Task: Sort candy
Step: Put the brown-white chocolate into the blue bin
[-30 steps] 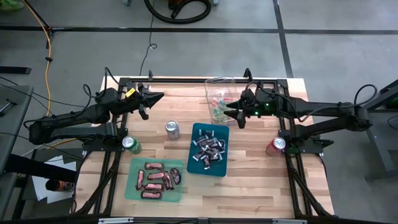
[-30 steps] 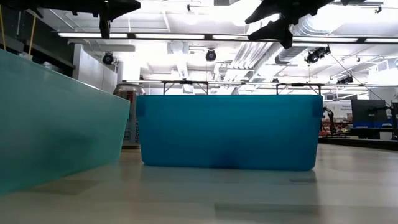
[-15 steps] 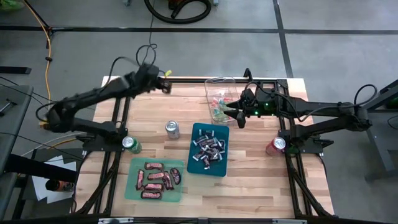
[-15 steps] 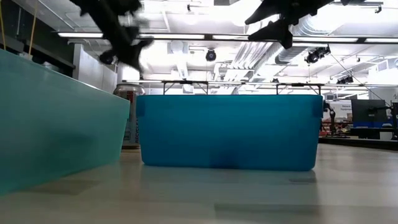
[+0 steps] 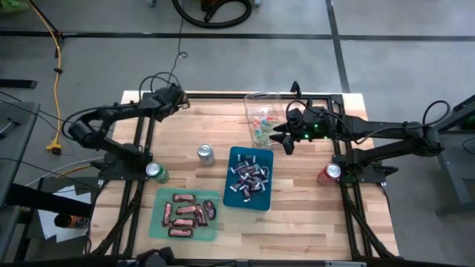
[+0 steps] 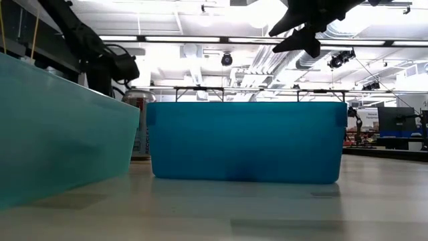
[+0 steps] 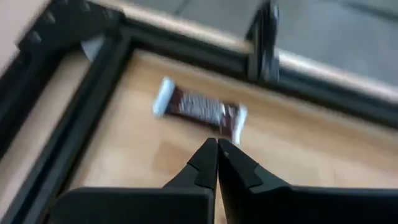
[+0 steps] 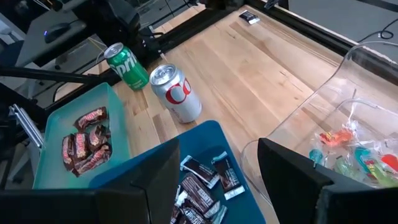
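- A wooden table (image 5: 297, 215) fills the overhead view, boxed in by a black metal frame (image 5: 223, 95); two dark robot arms reach over it from the two sides.
- The left arm (image 5: 111, 119) stretches to the far left corner of the table; the left gripper (image 5: 180, 102) hangs there with its jaws shut tight, tips touching and nothing between them; in its wrist view a single dark wrapped candy bar (image 7: 199, 111) lies on the wood just beyond the fingertips, near the corner of the frame.
- The right arm (image 5: 386, 133) reaches in from the right; the right gripper (image 5: 283, 138) hovers above the near edge of the clear container — jaws partly open, holding nothing.
- A blue tray (image 5: 249, 178) sits mid-table; it holds a heap of dark and silver wrapped candies (image 5: 249, 180); from table height it shows as a broad blue wall (image 6: 247, 142).
- A teal tray (image 5: 185, 215) lies near the front, left of the blue one; red-brown candy bars (image 5: 187, 213) lie in it.
- A clear plastic container (image 5: 261, 115) stands at the far edge, behind the blue tray; small bright red, green and blue sweets (image 5: 261, 126) sit in it.
- Three soda cans stand on the table — a silver can (image 5: 205, 154) left of the blue tray; a green can (image 5: 155, 172) near the left edge; a red can (image 5: 329, 174) near the right edge.
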You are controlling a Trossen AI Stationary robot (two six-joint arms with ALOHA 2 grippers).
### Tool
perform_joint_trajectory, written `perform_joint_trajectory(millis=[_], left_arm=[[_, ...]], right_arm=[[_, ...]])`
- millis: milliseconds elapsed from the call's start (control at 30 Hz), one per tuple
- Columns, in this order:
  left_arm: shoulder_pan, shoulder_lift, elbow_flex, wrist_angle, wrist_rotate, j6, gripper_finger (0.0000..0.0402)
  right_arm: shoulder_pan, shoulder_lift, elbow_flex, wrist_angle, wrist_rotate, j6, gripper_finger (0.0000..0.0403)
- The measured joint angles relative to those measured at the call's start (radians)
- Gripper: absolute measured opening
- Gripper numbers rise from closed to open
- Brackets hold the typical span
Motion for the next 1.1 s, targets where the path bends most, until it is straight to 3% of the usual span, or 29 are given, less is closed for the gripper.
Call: perform_joint_trajectory(millis=[133, 467, 600, 800, 1100], left_arm=[[0.027, 0.03, -0.011, 0.117, -0.033, 0.05, 0.0], [-0.011, 0.212, 0.082, -0.026, -0.179, 0.036, 0.0], [-0.033, 0.278, 0.127, -0.063, -0.247, -0.062, 0.0], [-0.07, 0.375, 0.162, -0.045, -0.236, -0.209, 0.0], [-0.09, 0.383, 0.194, -0.118, -0.118, -0.236, 0.0]], right_arm=[[0.0, 0.0, 0.0, 0.0, 0.0, 0.0, 0.0208], [0.0, 0.0, 0.0, -0.001, 0.004, 0.019, 0.0208], [0.0, 0.0, 0.0, -0.001, 0.003, 0.066, 0.0208], [0.0, 0.0, 0.0, -0.001, 0.003, 0.123, 0.0208], [0.0, 0.0, 0.0, -0.001, 0.0, 0.137, 0.0208]])
